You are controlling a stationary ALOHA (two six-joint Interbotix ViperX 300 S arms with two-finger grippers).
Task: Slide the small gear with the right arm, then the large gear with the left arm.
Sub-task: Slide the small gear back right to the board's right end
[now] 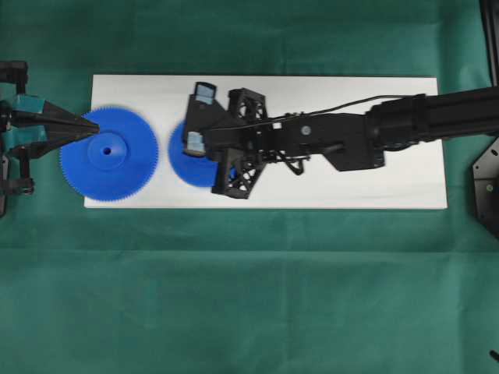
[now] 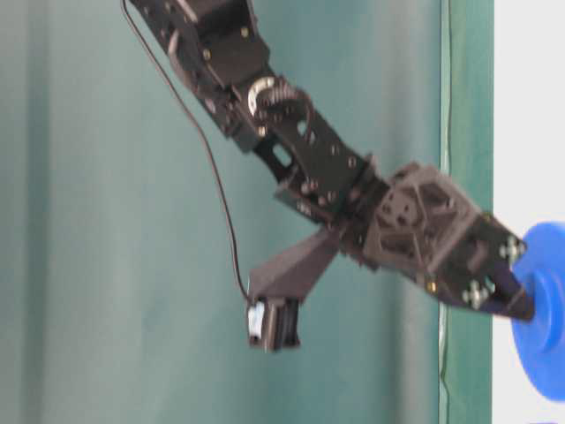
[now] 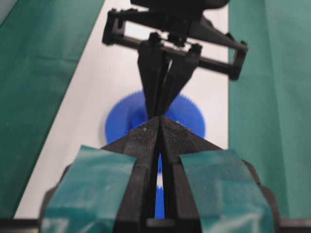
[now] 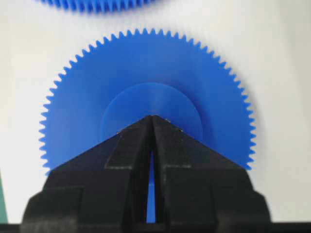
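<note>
large gear point(image 1: 109, 153) left on board point(image 1: 351, 187) | small gear point(image 1: 187, 160) just right, apart

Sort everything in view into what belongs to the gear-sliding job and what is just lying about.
Job:
- small gear
- large gear
- right end effector, tips together over the small gear's hub
- left end effector, closed, over the large gear

Lying about:
- white board under the gears
- green cloth

A green cloth point(image 1: 234, 296) covered the table, and a white board point(image 1: 374, 187) lay flat on it. On the board sat the small gear point(image 1: 181, 160), right under the right gripper point(image 1: 204, 145), and the large gear point(image 1: 117, 167) beneath the left gripper's point(image 1: 92, 129) tips, overhanging the board's end.
</note>
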